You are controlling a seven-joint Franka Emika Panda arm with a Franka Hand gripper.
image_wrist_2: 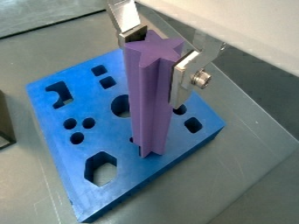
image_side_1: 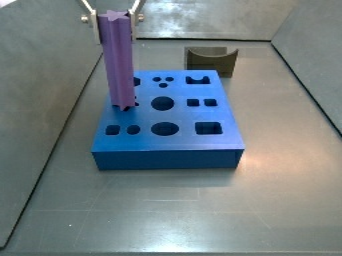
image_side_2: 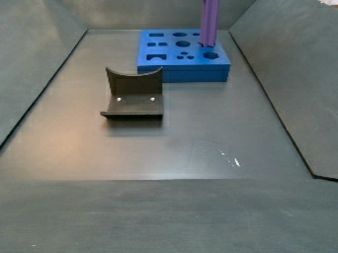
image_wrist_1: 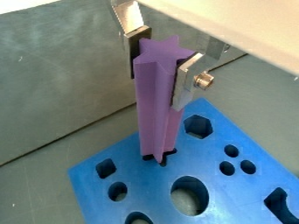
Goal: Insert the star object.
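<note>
The star object is a long purple prism with ridged sides, held upright. My gripper is shut on its upper end, one silver finger on each side, as both wrist views show. Its lower end meets a dark hole in the top of the blue block, near one edge; how deep it sits I cannot tell. In a side view the star object stands on the block with the gripper at its top. In a side view only the prism shows, above the block.
A dark curved piece lies on the grey floor apart from the block; it also shows behind the block in a side view. The block has several other shaped holes. Grey walls enclose the floor.
</note>
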